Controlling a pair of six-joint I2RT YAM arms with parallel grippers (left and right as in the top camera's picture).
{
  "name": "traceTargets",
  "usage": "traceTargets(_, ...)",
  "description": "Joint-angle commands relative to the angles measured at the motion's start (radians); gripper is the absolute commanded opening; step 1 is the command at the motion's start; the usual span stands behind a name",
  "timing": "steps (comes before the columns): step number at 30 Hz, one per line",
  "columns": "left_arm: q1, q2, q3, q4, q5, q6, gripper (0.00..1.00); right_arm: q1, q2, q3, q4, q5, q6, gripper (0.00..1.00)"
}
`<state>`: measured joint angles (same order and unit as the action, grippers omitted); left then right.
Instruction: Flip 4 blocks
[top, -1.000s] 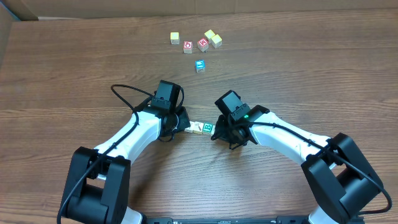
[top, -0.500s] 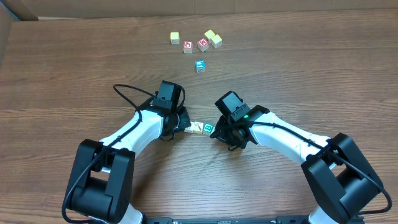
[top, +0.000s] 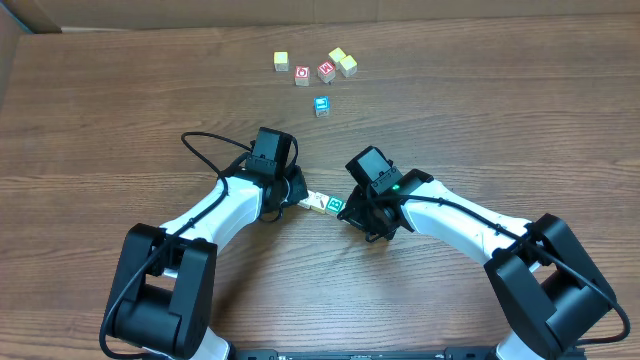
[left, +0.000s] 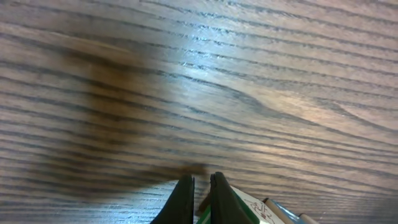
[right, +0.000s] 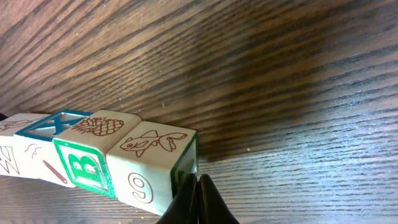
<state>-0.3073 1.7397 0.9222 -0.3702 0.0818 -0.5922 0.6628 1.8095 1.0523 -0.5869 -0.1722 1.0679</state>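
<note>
blocks (right: 118, 155) row betw L hand (left: 200, 182), R hand (right: 198, 185)

Right wrist view: the end block (right: 152, 165) carries a numeral on its side, 6 or 9 (which way up is unclear). The second block (right: 87, 163) shows a green B in a green frame. The third block (right: 53, 123) has a blue X on top. Overhead, marks on the red cubes (top: 302, 75) and blue cube (top: 321, 104) are too small to read.
</note>
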Motion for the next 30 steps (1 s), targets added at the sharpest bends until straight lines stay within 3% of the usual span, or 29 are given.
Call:
traceTargets(1, -0.008, 0.013, -0.006, 0.009, 0.023, 0.028, 0.04, 0.014, 0.001, -0.008, 0.013, -0.017, 0.006, 0.04)
traceTargets(30, -0.007, 0.076, -0.006, 0.096, 0.1, 0.031, 0.04, 0.034, 0.001, -0.008, 0.018, -0.023, 0.064, 0.04)
